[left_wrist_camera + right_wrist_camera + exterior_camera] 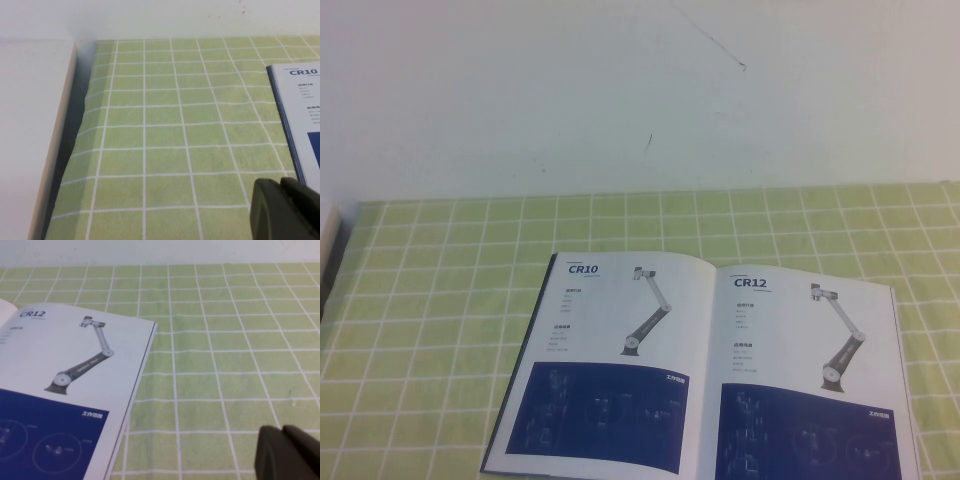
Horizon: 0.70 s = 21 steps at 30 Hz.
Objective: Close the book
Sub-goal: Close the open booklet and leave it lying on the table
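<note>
Open book point(705, 370) lying flat on the green checked cloth point(440, 300), near my side of the table.

The left page is headed "CR10" point(583, 268) and the right page "CR12" point(749, 283). Each shows a robot arm above a dark blue panel, and the smaller print is too fine to read. The spine runs from the far side towards me, leaning a little, so the spread lies long across left to right. My left gripper point(280, 187) sits low just beside the CR10 page's outer edge. My right gripper point(281, 432) is out past the CR12 page's edge, over bare cloth. I cannot tell whether either is parted or closed, and I see nothing held. Bare cloth lies beyond the book and to its left, up to a white ledge point(30, 125).
</note>
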### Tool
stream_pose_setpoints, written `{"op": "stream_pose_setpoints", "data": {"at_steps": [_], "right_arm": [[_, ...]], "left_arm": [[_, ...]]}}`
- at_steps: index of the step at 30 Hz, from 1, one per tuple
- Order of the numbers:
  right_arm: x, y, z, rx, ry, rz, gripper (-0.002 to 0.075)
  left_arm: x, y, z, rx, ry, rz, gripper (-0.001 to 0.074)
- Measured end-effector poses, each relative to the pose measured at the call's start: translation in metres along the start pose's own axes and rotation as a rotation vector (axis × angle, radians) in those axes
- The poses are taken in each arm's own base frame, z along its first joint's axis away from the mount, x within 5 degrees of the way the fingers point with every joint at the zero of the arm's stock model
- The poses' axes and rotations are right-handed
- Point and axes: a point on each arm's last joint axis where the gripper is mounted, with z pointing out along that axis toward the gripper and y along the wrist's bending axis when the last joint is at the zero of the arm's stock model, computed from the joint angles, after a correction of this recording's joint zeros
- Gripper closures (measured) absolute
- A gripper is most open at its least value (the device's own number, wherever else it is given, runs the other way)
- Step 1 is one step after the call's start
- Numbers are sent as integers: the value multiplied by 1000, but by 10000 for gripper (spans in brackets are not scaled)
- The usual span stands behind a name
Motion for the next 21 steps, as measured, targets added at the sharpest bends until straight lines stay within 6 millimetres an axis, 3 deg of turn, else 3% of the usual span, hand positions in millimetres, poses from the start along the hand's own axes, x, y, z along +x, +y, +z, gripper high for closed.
{"op": "stream_pose_setpoints", "data": {"at_steps": [12,21], "right_arm": [[-4,-4,1,46,-67,-111,729],[-38,2,-8,60,-480,-323,729]], "left_arm": [[0,0,0,0,0,16,738],[0,2,0,-18,-3,98,738]]}}
